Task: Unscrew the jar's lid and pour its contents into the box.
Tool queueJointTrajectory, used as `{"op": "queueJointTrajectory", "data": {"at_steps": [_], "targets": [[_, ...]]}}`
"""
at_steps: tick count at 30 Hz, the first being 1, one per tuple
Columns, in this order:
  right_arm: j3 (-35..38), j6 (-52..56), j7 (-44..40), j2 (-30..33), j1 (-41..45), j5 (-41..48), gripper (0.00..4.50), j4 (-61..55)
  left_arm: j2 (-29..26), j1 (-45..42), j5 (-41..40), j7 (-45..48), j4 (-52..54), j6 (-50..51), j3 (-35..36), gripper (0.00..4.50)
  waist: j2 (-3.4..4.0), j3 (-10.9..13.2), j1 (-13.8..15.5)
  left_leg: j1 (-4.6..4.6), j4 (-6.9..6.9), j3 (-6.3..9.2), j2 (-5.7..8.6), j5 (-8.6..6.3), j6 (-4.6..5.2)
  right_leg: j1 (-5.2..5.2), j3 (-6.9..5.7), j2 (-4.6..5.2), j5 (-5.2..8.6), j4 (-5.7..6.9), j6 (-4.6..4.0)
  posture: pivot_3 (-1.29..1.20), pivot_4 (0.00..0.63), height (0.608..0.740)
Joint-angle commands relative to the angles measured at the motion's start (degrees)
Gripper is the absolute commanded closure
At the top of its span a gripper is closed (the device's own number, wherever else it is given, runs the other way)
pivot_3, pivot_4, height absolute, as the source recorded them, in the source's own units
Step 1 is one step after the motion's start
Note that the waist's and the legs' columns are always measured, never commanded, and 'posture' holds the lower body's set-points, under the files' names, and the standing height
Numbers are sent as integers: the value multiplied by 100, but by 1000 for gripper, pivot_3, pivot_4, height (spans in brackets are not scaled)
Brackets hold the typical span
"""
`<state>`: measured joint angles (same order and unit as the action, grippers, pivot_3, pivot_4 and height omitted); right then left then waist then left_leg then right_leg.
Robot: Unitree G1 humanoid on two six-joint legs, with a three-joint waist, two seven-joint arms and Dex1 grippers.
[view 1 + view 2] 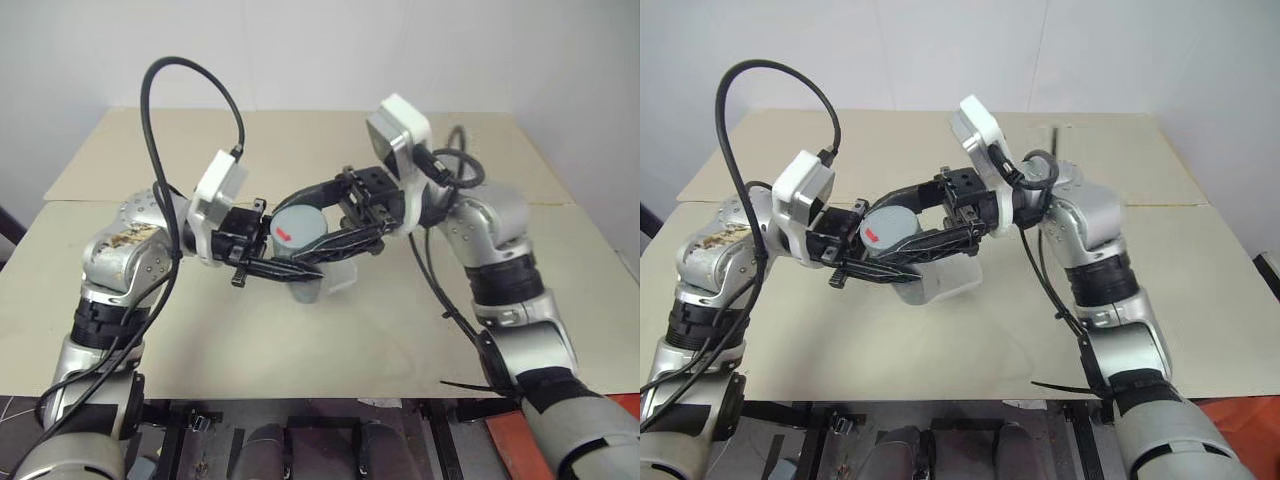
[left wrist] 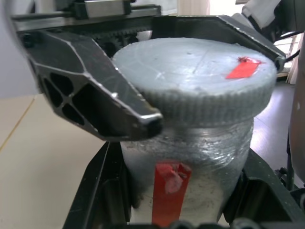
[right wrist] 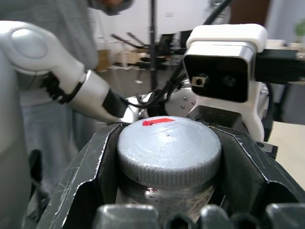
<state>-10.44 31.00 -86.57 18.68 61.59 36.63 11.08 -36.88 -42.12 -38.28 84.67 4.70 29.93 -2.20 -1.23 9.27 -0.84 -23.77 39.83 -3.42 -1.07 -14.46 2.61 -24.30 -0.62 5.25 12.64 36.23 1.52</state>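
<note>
Grey lid [image 3: 169,150] with red mark, jar [image 2: 190,181] red-labelled, no legible writing

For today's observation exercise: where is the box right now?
In the head views the box sits on the table near its middle, just to the right of the jar that both grippers hold between them, partly hidden behind the jar.

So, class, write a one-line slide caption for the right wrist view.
Right gripper fingers clamp the grey lid, red mark up, on the jar.

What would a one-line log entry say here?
left gripper: shut on jar | right gripper: shut on lid | lid: still on | box: right of jar
</note>
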Motion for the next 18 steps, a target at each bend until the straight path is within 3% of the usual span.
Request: {"op": "queueJointTrajectory", "data": {"at_steps": [1,2,7,18], "targets": [[-49,-504,-122,-192,223,-236,1726,83,85,-14,-141,-95,210,3,52,2569,0,0,11,0,0,0,0,0,0,0,0,0,0,0,0,0,150,740],[-19,-539,-74,-208,209,-279,1726,80,83,13,-129,-130,225,-5,64,2569,0,0,19,-2,0,0,0,0,0,0,-2,1,0,0,0,0,150,740],[213,-500,328,-88,-28,-356,163,-266,46,182,-20,-343,174,-100,229,2569,1,1,24,-5,0,1,2,0,0,-1,-3,5,0,1,0,0,150,740],[676,412,2409,483,-712,-236,75,-2188,-43,151,317,-552,-554,-450,370,2569,1,1,1,-3,-2,2,1,3,-5,-5,-2,4,0,5,0,0,150,740]]}}
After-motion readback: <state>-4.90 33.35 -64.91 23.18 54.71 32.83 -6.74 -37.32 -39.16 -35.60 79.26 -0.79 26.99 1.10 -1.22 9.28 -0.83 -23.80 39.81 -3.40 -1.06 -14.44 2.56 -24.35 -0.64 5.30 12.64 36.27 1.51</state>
